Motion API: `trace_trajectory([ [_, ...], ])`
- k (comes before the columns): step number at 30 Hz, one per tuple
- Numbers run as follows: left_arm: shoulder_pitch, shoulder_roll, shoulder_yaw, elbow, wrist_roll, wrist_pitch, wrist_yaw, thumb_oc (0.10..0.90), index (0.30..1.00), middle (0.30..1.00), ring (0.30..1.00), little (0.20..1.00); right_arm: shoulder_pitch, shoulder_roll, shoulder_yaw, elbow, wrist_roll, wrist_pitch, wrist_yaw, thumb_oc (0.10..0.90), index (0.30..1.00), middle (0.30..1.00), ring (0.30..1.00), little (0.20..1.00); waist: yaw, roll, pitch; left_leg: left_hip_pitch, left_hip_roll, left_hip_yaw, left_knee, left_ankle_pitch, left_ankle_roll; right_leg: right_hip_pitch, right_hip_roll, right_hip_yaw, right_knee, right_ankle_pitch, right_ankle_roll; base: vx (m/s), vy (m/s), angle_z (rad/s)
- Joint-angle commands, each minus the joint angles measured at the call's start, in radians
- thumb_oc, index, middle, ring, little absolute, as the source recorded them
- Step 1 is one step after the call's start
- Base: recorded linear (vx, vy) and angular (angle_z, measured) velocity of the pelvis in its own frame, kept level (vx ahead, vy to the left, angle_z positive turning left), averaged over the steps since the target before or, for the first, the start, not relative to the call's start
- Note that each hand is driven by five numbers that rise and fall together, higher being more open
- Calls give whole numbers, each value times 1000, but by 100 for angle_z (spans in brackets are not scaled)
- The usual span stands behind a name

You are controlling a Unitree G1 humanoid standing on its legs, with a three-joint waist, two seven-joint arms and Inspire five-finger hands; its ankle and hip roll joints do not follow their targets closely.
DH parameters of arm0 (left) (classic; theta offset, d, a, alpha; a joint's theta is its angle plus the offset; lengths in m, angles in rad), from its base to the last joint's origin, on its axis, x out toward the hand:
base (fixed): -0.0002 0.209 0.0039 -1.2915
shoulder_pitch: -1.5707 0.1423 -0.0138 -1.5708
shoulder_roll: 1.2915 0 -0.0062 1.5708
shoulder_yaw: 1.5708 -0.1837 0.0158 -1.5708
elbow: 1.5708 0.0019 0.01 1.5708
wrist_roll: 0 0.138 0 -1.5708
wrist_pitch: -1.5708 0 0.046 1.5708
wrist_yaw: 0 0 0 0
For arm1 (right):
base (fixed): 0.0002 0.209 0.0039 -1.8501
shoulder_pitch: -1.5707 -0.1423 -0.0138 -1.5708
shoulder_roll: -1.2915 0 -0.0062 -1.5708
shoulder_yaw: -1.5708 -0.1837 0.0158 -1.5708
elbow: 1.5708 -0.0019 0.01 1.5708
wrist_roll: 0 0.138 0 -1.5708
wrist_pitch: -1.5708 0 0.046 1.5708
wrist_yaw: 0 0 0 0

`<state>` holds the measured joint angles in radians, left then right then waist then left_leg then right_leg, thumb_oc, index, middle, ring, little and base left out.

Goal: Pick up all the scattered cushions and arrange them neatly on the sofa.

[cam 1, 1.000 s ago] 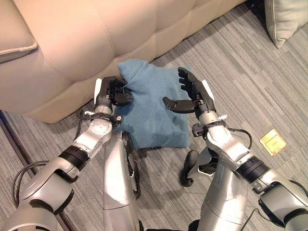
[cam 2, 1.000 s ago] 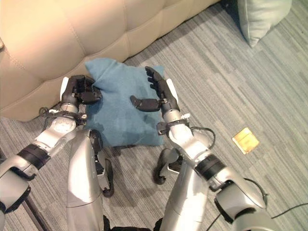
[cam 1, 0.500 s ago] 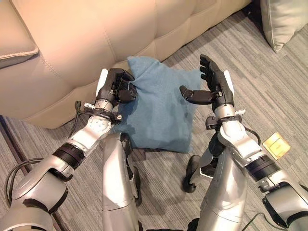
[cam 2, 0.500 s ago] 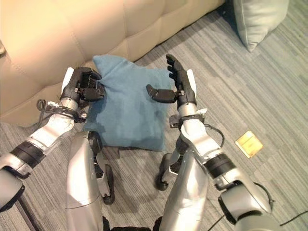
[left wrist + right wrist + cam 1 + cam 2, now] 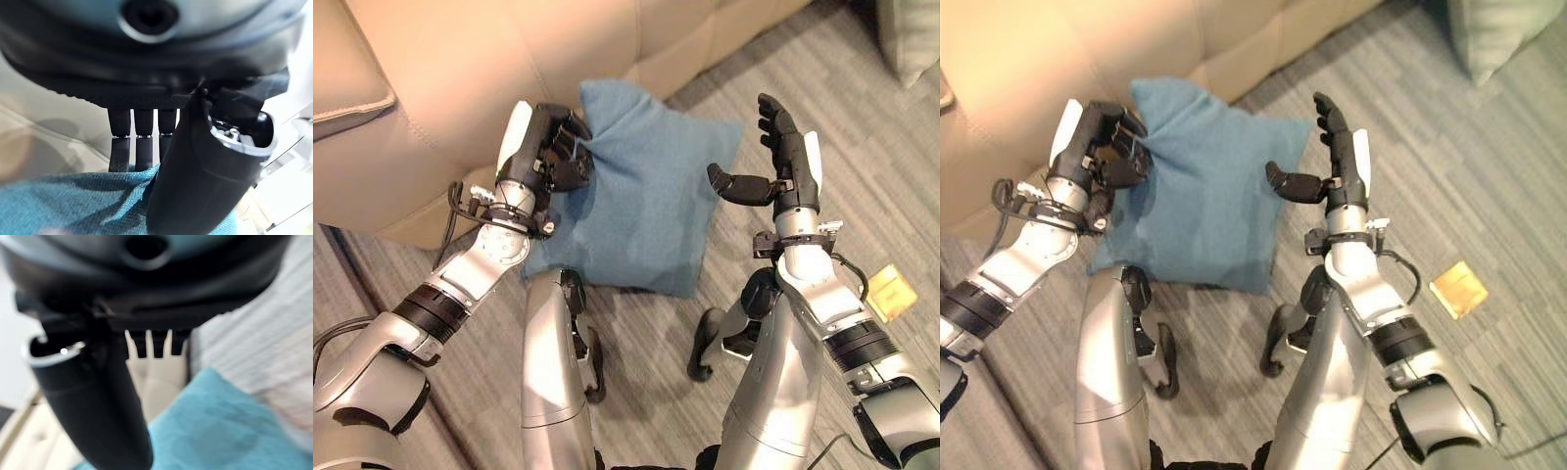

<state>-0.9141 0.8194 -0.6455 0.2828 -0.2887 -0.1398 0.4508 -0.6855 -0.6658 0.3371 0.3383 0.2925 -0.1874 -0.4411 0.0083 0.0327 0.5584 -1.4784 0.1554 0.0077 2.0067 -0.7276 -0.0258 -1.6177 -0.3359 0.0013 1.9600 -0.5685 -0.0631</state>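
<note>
Left hand [image 5: 543, 157] raised blue cushion [image 5: 641, 196] by pinched side; right hand [image 5: 783, 171] moved outward off cushion edge.

Both eye views look steeply down from the head at the blue cushion [image 5: 641, 201] against the sofa [image 5: 460, 78] base, set slightly apart, while each wrist view peers from very close along its own hand at that cushion.

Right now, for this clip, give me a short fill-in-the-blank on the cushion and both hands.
1. The blue cushion is pinched at one side by the ____ hand.
2. The right hand is ____, its fingers straight, beside the cushion.
3. The cushion leans against the beige ____.
4. A second, grey cushion lies on the ____.

Missing words: left; open; sofa; floor
</note>
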Motion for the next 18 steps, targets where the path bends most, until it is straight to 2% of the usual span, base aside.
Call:
trace_trajectory([
  [1,-180,35,196,-196,47,-207,84,400,300,300,300,300,-81,-64,-62,-96,-63,-107,-33,800,900,900,900,900,22,13,-39,-92,-48,-80,-77,89,-31,83,-21,41,-64,1,64,-89,-38,10],
  [2,-160,28,221,-209,50,-210,79,400,300,300,300,300,-77,-62,-76,-101,-67,-109,-29,800,900,900,900,900,19,24,-40,-91,-43,-82,-111,115,-24,100,-27,9,-104,16,62,-112,-16,0],
  [3,-92,10,263,-239,60,-212,69,400,300,300,300,300,-42,-50,-94,-115,-86,-114,-23,800,900,900,900,900,16,34,-79,-51,-40,-77,-217,150,-10,151,-29,-45,-216,53,63,-103,-18,0],
  [4,-85,10,267,-243,61,-211,69,400,300,300,300,300,-39,-50,-94,-117,-87,-114,-23,800,900,900,900,900,15,35,-80,-44,-40,-77,-228,155,-9,160,-29,-49,-227,58,63,-111,-33,3],
  [6,-16,-5,315,-265,85,-208,61,400,300,300,300,300,-4,-32,-113,-137,-97,-121,-20,800,900,900,900,900,9,30,-104,33,-38,-64,-356,189,-1,236,-15,-84,-353,103,64,-118,-76,16],
  [7,53,-35,355,-279,86,-213,55,400,300,300,300,300,22,-16,-127,-163,-110,-127,-8,800,900,900,900,900,5,22,-123,85,-39,-54,-463,221,0,301,1,-112,-470,132,60,-126,-111,28],
  [9,119,-62,388,-292,97,-221,41,400,300,300,300,300,54,-1,-135,-160,-120,-131,3,800,900,900,900,900,-2,17,-147,156,-44,-50,-582,260,3,374,21,-136,-604,174,57,-91,-104,23],
  [10,128,-63,392,-296,97,-220,40,400,300,300,300,300,58,0,-133,-161,-121,-131,3,800,900,900,900,900,-4,19,-145,169,-43,-50,-597,268,2,389,23,-141,-620,182,56,-55,-102,6],
  [12,212,-90,435,-319,108,-236,24,400,300,300,300,300,102,17,-149,-178,-137,-137,25,800,900,900,900,900,-7,11,-178,264,-48,-45,-766,326,-3,484,43,-171,-782,224,57,-45,-98,-4],
  [13,219,-91,438,-323,108,-235,23,400,300,300,300,300,106,17,-148,-180,-137,-137,26,800,900,900,900,900,-9,12,-176,277,-48,-46,-780,333,-3,498,45,-174,-797,231,56,-26,-106,8],
  [14,249,-112,449,-334,112,-245,11,400,300,300,300,300,130,37,-158,-167,-139,-142,34,800,900,900,900,900,-9,9,-204,331,-52,-44,-881,371,-10,553,51,-192,-889,253,61,-16,-111,8],
  [18,329,-135,482,-369,125,-260,-28,400,300,300,300,300,206,67,-189,-146,-156,-146,54,800,900,900,900,900,-9,4,-261,501,-39,-51,-1115,451,-23,722,73,-241,-1112,314,77,36,-115,16],
])
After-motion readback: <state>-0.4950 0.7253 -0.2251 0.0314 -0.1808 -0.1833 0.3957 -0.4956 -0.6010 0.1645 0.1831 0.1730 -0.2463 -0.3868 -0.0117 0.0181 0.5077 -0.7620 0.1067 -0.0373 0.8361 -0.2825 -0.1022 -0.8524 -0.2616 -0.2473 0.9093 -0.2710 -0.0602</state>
